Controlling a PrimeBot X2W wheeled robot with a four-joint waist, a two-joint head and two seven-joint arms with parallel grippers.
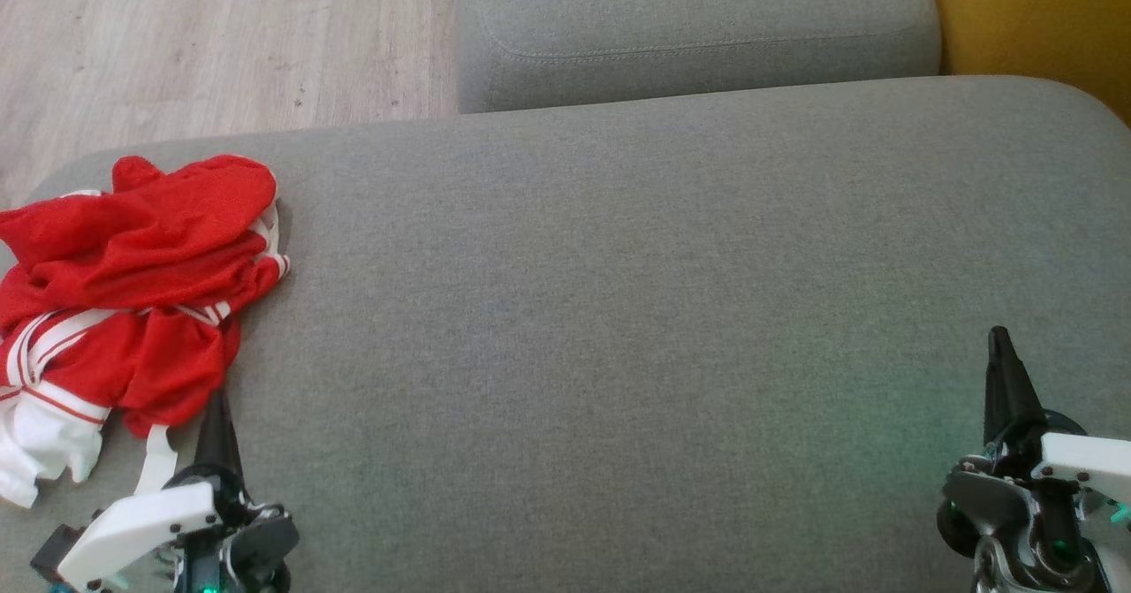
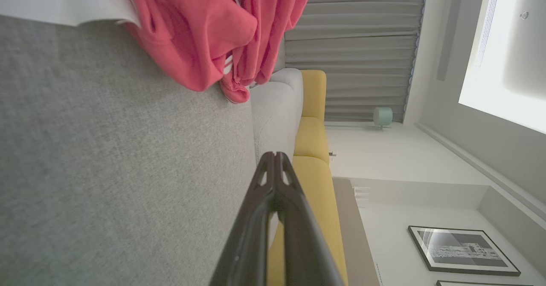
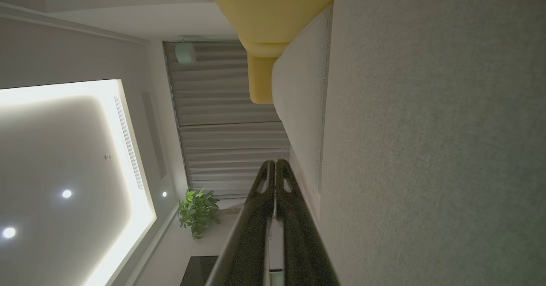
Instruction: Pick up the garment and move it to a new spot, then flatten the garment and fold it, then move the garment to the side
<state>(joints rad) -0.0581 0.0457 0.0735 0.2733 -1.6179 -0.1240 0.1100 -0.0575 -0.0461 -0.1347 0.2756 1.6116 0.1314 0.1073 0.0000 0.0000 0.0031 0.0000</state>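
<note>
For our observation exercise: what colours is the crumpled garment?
The garment is red with white stripes and trim, best seen in the head view.

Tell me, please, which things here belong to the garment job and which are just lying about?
Job: garment, grey seat under it, left gripper, right gripper, both shut.
Lying about: back cushion, yellow sofa, floor, plant, picture.

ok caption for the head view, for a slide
Crumpled red and white garment at the left of a grey sofa cushion; left gripper and right gripper shut, empty.
</note>
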